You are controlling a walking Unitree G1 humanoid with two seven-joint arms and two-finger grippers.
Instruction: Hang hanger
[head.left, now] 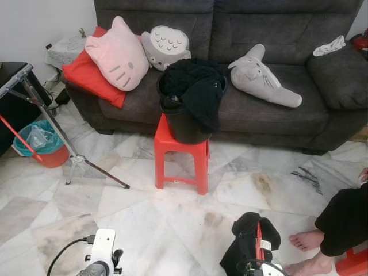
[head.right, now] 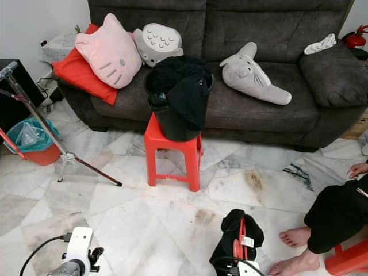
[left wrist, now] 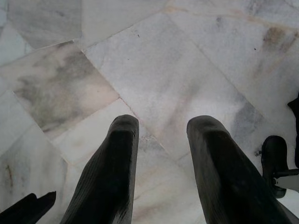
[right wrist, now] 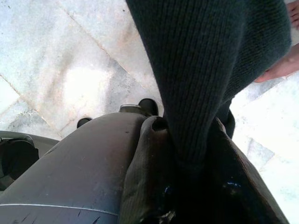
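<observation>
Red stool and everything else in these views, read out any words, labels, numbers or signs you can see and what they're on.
No text can be read.
Red stool: a small white sticker low on its front rail, too small to read.
Garment on a red hanger in the right gripper: a white tag, also too small to read.
</observation>
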